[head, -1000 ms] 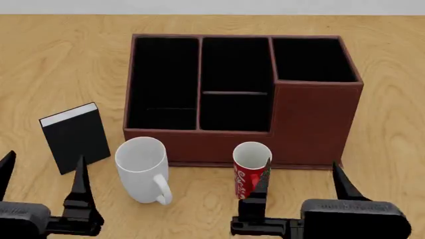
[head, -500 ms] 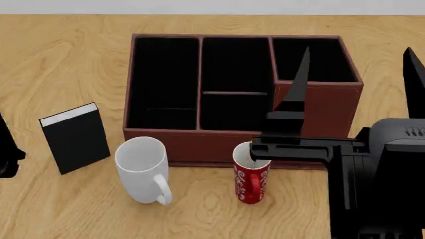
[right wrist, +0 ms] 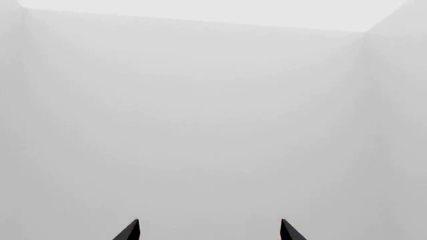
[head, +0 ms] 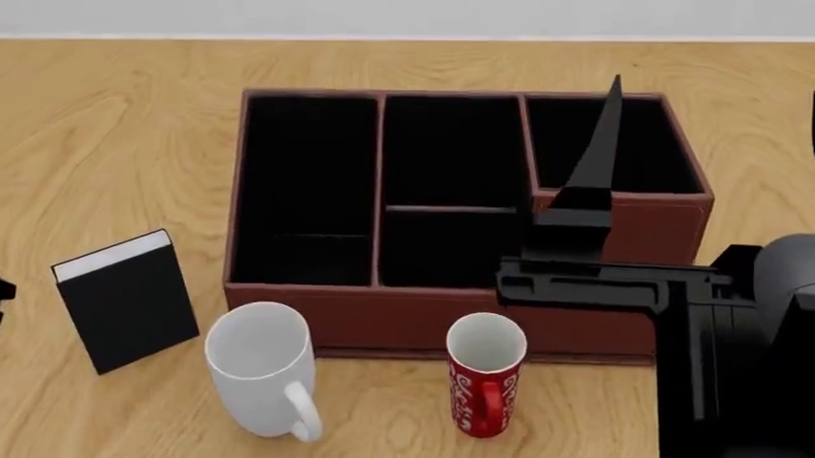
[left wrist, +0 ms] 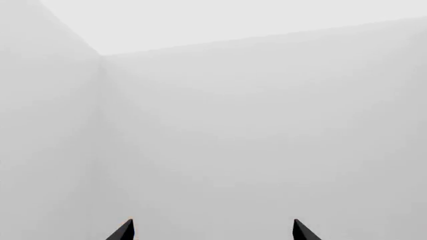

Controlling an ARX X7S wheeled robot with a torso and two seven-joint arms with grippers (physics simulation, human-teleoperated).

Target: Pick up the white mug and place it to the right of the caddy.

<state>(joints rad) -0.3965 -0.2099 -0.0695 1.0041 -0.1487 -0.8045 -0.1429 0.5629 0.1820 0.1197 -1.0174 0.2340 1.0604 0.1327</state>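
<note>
Clearly white mug (head: pixel 261 379) stands unheld

Black book (head: pixel 128 301) upright, red mug (head: pixel 486 374) upright, wooden table (head: pixel 114 134)

Right gripper (right wrist: pixel 208 231) raised with jaws spread; left gripper (left wrist: pixel 210 231) likewise parted, its arm seemingly outside the head view.

Two mugs: one white mug (head: pixel 259 367), one red mug (head: pixel 484 374). One caddy (head: pixel 465 221), four compartments. One black book (head: pixel 125 300). One wooden surface (head: pixel 114 143).
</note>
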